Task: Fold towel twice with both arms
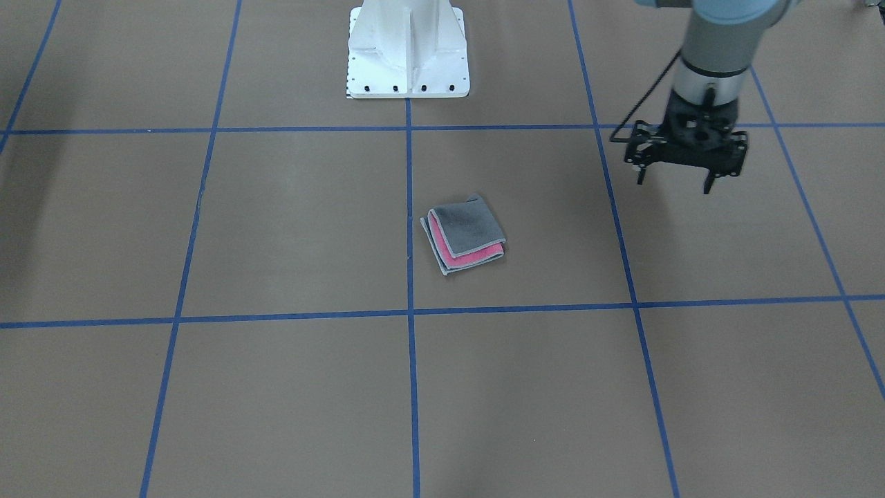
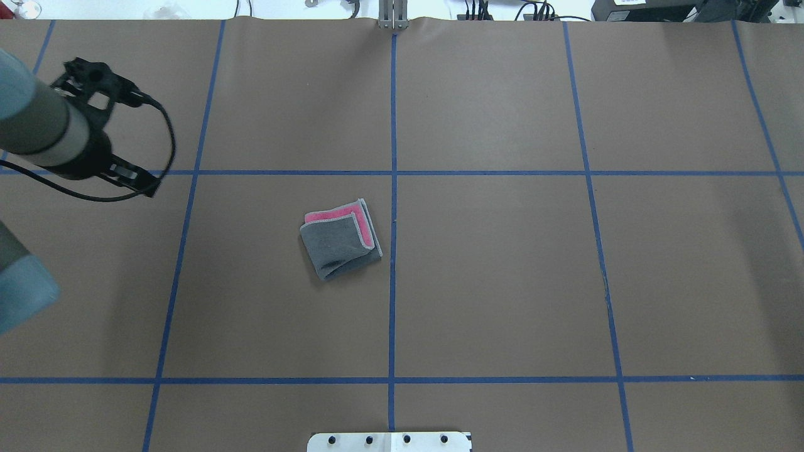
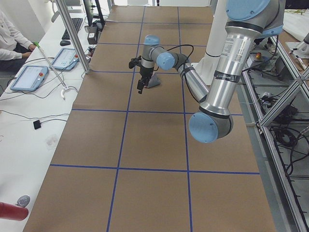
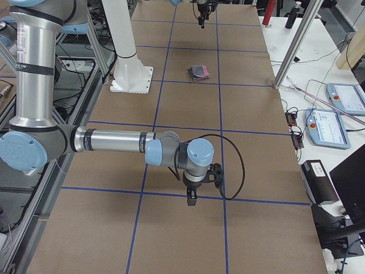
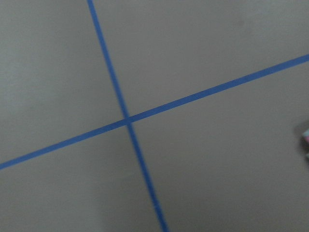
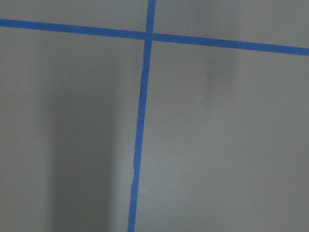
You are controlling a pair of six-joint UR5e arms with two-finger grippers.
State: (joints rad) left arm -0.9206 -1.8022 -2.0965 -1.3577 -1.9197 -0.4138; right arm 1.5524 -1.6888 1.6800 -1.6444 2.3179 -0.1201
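Observation:
The towel (image 1: 464, 234) lies folded into a small square near the table's middle, grey face up with pink strips showing along two edges. It also shows in the overhead view (image 2: 341, 240) and the side views (image 3: 154, 83) (image 4: 198, 71). My left gripper (image 1: 674, 183) hangs open and empty above the table, well off to the towel's side, and it also shows in the overhead view (image 2: 116, 129). My right gripper (image 4: 192, 197) hovers low over the table far from the towel. It shows only in the exterior right view, and it is open.
The white pedestal base (image 1: 408, 48) stands at the robot's edge of the table. Blue tape lines (image 2: 393, 188) divide the brown table. A white side bench with tablets (image 3: 29, 77) and a metal post (image 4: 291, 51) runs along the far side, where a person (image 3: 9, 38) sits.

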